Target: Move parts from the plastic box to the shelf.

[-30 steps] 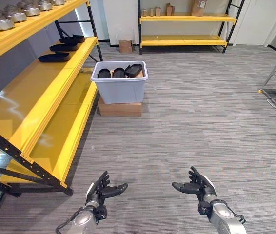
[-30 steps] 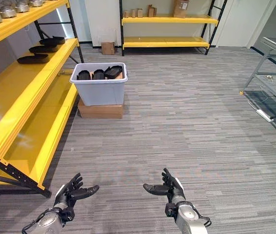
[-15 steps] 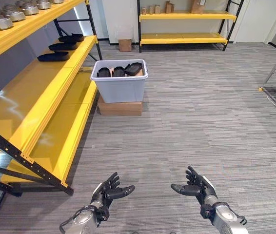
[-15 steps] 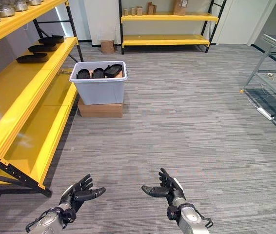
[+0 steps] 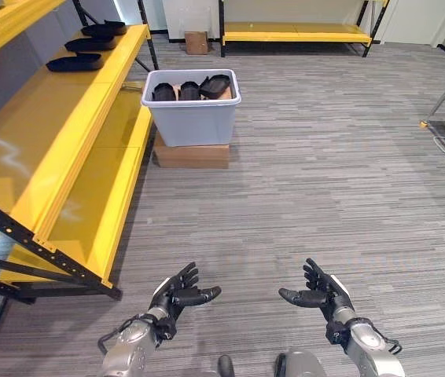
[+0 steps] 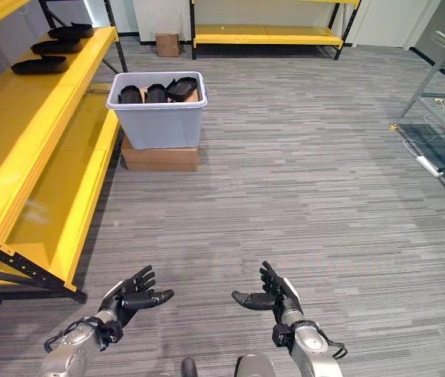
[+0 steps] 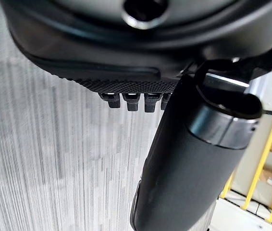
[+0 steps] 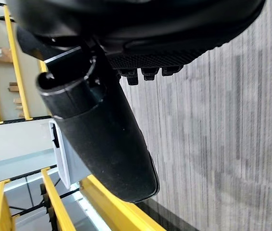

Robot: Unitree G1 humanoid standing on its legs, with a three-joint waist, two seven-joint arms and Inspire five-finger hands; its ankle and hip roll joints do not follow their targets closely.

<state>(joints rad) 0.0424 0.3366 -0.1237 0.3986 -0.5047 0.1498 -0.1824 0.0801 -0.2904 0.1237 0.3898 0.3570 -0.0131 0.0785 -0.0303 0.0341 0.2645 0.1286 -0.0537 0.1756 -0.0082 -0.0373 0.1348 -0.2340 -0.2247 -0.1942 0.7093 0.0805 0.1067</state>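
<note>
A pale grey plastic box (image 5: 191,118) stands on a flat cardboard carton (image 5: 191,155) on the carpet, well ahead and slightly left. Black parts (image 5: 191,88) lie inside it. The yellow shelf (image 5: 57,133) runs along the left, with three black parts (image 5: 77,61) on its middle level at the far end. My left hand (image 5: 177,292) and right hand (image 5: 317,292) hover high over the floor, far short of the box, both open and holding nothing. The left thumb (image 7: 193,163) and right thumb (image 8: 107,134) stand straight.
A second yellow shelf (image 5: 293,33) lines the far wall, with a small brown carton (image 5: 196,42) on the floor beside it. A grey metal frame (image 6: 443,86) and a white power strip (image 6: 427,166) are at the right. Grey carpet (image 5: 317,173) lies between me and the box.
The whole picture has shifted upward and the box sits a little closer, so the camera has moved. Both hands stay open and empty, the left one slightly further inward.
</note>
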